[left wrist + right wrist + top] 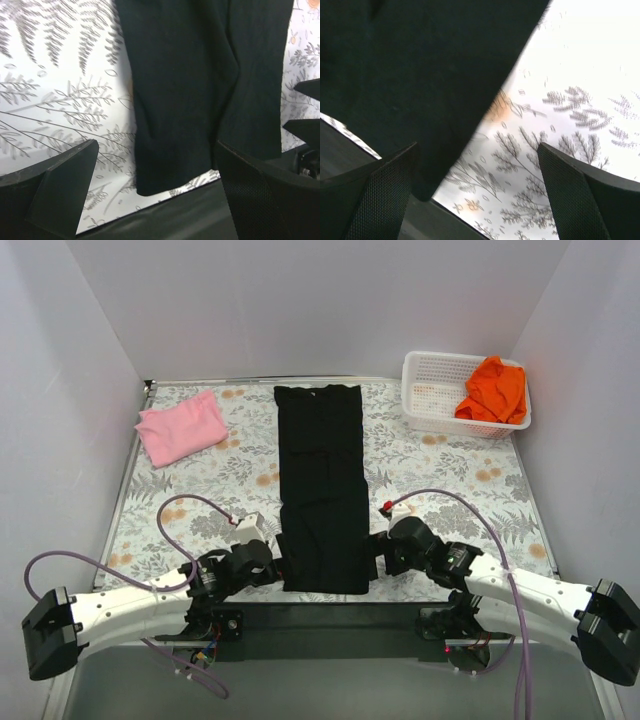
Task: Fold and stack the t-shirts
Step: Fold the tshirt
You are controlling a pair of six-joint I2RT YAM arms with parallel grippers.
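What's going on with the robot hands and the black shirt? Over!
Left gripper, right gripper open, flanking the near end. Black t-shirt flat, folded into a long strip. Pink t-shirt, white mesh basket far back, not blocking.

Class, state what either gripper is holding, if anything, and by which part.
Nothing is held. The left gripper and right gripper are both open at the near corners of the black t-shirt.

Pretty sure this is a robotics lab test cell, not a home: plain white panels (pixel 330 300) box in a table (pixel 440 480) under fern-print cloth, two robot arms (pixel 520 585) bolted at its edge, purple cables (pixel 440 491) looping loose.
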